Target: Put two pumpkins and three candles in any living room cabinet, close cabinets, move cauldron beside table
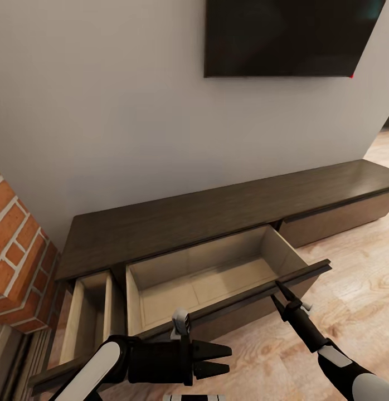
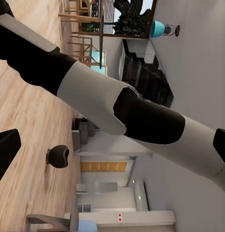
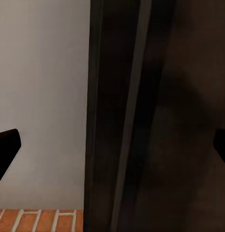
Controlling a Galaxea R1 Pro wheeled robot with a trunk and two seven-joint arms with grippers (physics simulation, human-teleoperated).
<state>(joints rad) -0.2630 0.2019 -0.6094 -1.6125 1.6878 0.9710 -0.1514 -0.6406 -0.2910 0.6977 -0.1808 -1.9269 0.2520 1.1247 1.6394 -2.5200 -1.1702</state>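
Head view, cabinet: the long dark-brown cabinet [image 1: 217, 209] stands against the pale wall under the wall TV [image 1: 289, 36], with a red-brick fireplace [image 1: 19, 262] at its left end.
Head view, drawers: the wide middle drawer [image 1: 211, 278] is pulled out, its beige inside bare; a narrow drawer [image 1: 88, 314] to its left is out too; the right drawer front [image 1: 339, 214] sits flush.
Head view, right gripper [image 1: 279, 295]: its dark fingers meet the front edge of the wide drawer; whether they are together or apart I cannot tell.
Head view, left gripper [image 1: 219, 360]: low before the cabinet, fingers slightly apart, holding nothing.
Left wrist view: the cauldron [image 2: 59, 155] sits on the wood-plank floor [image 2: 30, 145], beyond the robot's other arm [image 2: 122, 108].
Right wrist view: the cabinet's dark wood close up [image 3: 156, 121], wall and brick [image 3: 39, 220] beside it.
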